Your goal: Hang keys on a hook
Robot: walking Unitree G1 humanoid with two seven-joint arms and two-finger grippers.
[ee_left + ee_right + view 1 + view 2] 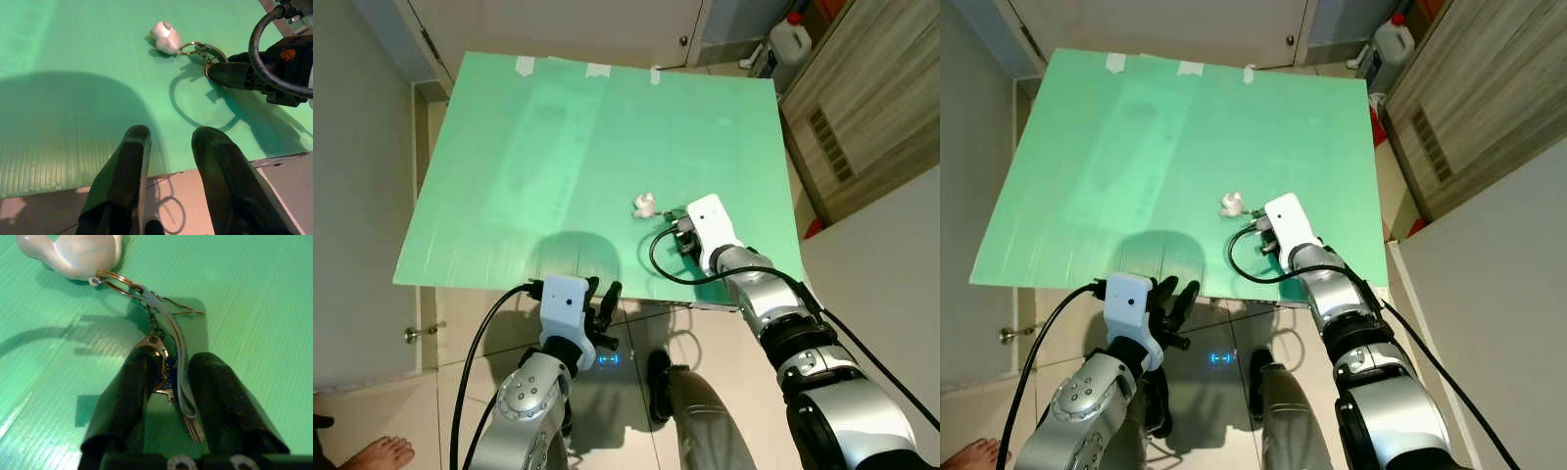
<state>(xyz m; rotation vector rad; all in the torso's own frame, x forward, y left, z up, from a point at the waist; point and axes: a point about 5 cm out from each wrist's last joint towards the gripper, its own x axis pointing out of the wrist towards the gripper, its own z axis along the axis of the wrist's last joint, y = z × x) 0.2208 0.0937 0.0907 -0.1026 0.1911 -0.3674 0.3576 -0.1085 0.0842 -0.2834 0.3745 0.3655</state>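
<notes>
A small white charm lies near the middle of a green board (558, 147). The metal ring of the keys (171, 333) is attached to the charm (73, 252) at its lower edge, and the keys trail back between my right fingers. My right gripper (679, 226) is just right of the charm, shut on the keys. In the left wrist view the key ring (200, 49) lies between the charm (165, 37) and the right fingers. My left gripper (603, 300) is held below the board's lower edge, open, with nothing between its fingers (132, 161).
A wooden cabinet (862, 108) stands to the right, with a white jug (791, 39) beyond it. A white door (558, 24) is behind the board's top, and a brass door handle (416, 334) is at the left. A person's bare foot (377, 454) rests on the tiled floor.
</notes>
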